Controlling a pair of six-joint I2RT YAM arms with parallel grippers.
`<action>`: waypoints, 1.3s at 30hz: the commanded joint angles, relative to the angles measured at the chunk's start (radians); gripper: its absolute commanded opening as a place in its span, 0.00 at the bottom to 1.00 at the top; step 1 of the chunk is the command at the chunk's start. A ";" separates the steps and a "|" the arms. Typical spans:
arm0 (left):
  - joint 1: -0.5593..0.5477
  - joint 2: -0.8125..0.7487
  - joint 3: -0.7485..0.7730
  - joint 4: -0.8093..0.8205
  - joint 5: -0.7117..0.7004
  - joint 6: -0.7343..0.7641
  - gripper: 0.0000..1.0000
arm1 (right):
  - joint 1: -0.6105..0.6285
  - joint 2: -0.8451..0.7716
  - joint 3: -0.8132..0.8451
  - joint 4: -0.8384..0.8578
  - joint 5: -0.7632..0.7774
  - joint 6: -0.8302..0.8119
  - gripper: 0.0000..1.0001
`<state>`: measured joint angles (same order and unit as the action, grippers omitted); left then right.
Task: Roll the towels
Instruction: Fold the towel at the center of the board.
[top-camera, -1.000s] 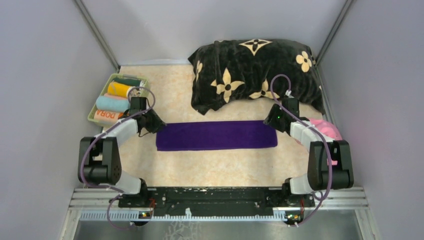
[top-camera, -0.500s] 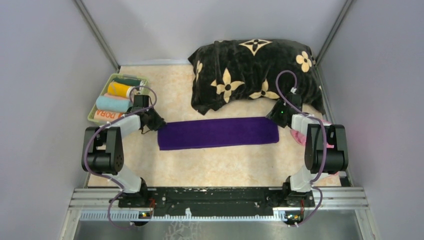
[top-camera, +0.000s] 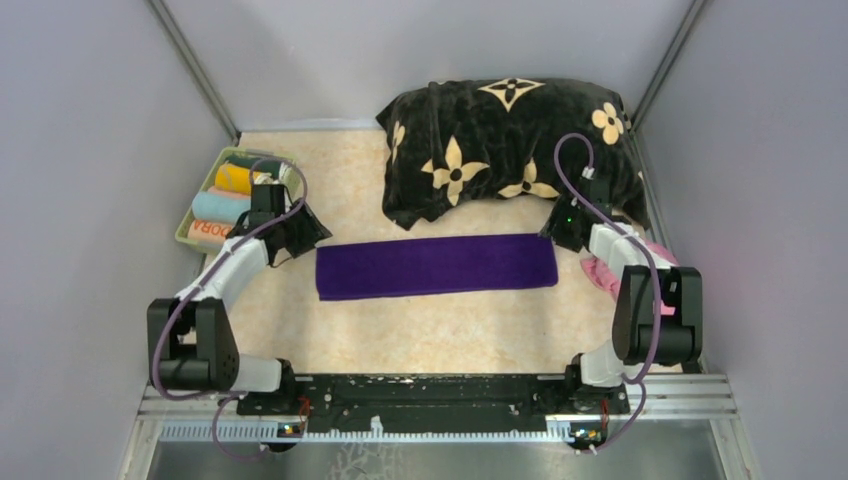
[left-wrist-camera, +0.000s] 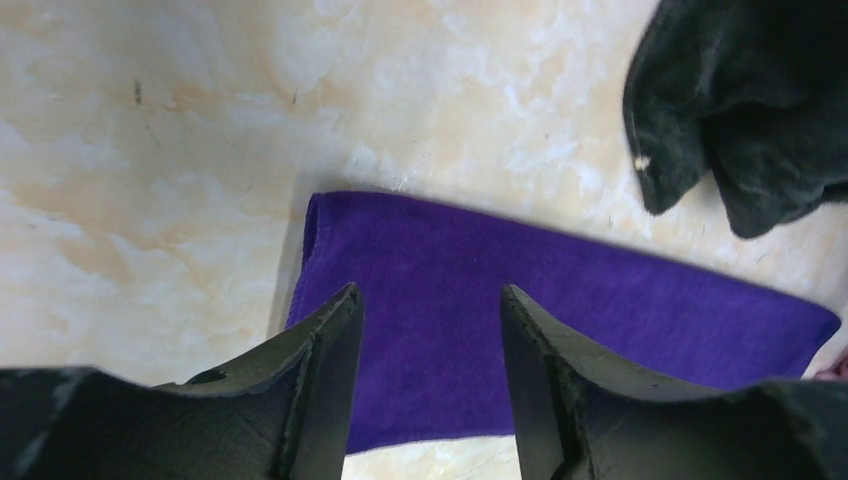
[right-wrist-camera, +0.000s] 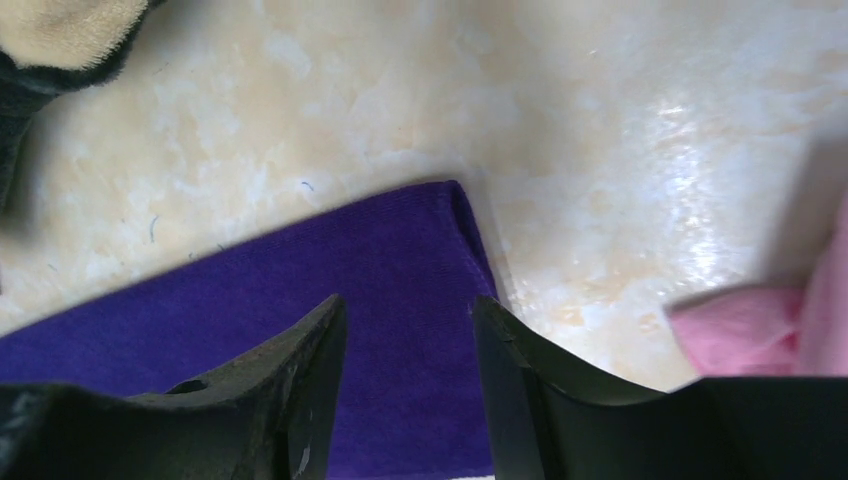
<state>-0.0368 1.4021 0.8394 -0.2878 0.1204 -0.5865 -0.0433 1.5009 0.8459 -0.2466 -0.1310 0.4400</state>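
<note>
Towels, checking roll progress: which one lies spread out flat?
The dark purple towel, a long flat strip mid-table; the towels in the green basket are rolled, the pink towel lies crumpled.

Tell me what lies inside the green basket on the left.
In the green basket lie a rolled yellow towel, a light blue towel and an orange towel. The left arm hides part of them.

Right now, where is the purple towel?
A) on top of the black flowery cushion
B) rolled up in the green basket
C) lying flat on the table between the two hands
C: the purple towel lies spread out as a long flat strip on the table, with the open left hand over one end and the open right hand over the other.
</note>
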 joint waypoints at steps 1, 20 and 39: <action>-0.003 -0.081 0.053 -0.152 -0.015 0.169 0.60 | 0.011 -0.042 0.078 -0.168 0.132 -0.089 0.50; -0.017 -0.268 0.004 -0.192 -0.059 0.389 0.66 | 0.058 0.126 0.164 -0.274 0.174 -0.211 0.37; -0.045 -0.302 -0.003 -0.190 -0.073 0.401 0.67 | 0.111 0.264 0.155 -0.342 0.193 -0.220 0.28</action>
<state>-0.0711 1.1236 0.8482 -0.4801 0.0624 -0.2039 0.0456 1.6939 1.0092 -0.5461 0.0601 0.2272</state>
